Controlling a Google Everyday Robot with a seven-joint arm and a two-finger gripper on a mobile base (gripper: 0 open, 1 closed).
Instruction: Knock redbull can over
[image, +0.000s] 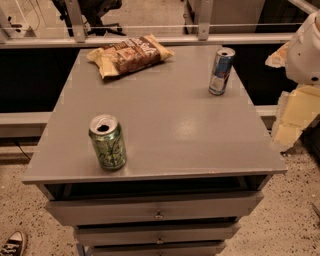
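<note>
The redbull can (220, 71) is slim, blue and silver with a red marking. It stands upright at the back right of the grey cabinet top (170, 125). My gripper is in view. Its pale fingers and a white rounded part of my arm (306, 50) show at the right edge, to the right of the can and off the cabinet top.
A wider green can (107, 142) with pale swirls stands upright at the front left, its top opened. A brown snack bag (129, 54) lies at the back left. Drawers (155, 212) sit below the top. A railing runs behind. A shoe (14, 243) is at the bottom left.
</note>
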